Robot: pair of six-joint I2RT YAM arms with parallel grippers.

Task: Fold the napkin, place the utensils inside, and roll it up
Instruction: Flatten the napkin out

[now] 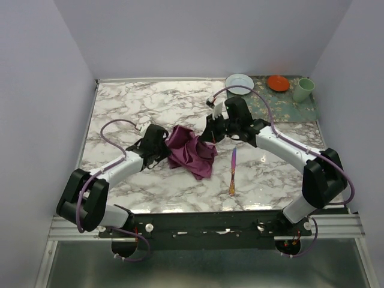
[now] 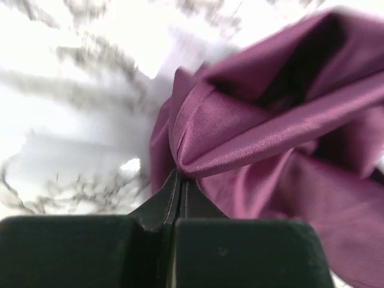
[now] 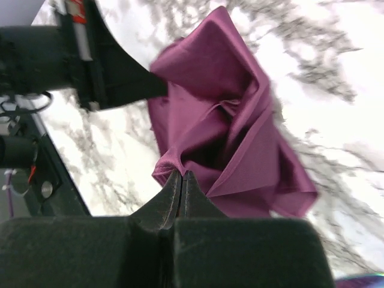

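Nearest my bases, on the marble table [image 1: 132, 102], the table knife [image 1: 233, 171] lies by itself, its gold handle toward me and its purple blade pointing away. It is just beside the plum napkin [image 1: 192, 151] but not touching it. A little farther out, that napkin sits bunched and creased in a loose heap between my two claws, not yet flat and with no fold made. My left claw [image 2: 180, 177] is pressed together on a hemmed edge at the cloth's left side. My right claw [image 3: 182, 177] is likewise closed, nipping an edge on the opposite side (from that wrist I can see the other claw's black fingers biting the fabric across from me). So I judge the step in hand to be opening the cloth out square before any folding. To do it well I should draw the two grips apart evenly until the edge between them runs taut. Both should stay at one height so the slack falls free rather than twisting. Then I lay it down on bare marble, short of the knife so I do not drag it. I cannot tell whether I hold true corners or only folds of hem. Farthest off, at the right rear, a pale plate lies over the left rear corner of the floral mat [image 1: 282, 111], which bears an orange saucer [image 1: 278, 82] and a green cup [image 1: 303, 89].
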